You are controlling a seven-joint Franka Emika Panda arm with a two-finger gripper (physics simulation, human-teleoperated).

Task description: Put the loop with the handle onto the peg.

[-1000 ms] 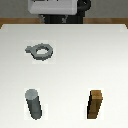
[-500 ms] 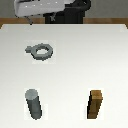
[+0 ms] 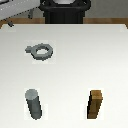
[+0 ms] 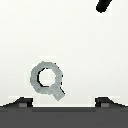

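Observation:
The loop with the handle is a flat gray ring lying on the white table, its stubby tab pointing to the exterior view's left. It also shows in the wrist view, lying flat below the camera. The peg is a dark-gray upright cylinder near the front of the table, nearer the front than the loop. My gripper is open and holds nothing. Only its two dark fingertips show, set wide apart at the picture's edge, above the table and near the loop.
A brown wooden block stands upright on the white table, toward the exterior view's right of the peg. A gray arm link crosses the top left corner, and the robot's dark base sits behind the table's far edge.
The arm has swung from the top middle toward the exterior view's left. The loop, the peg and the block have stayed where they were.

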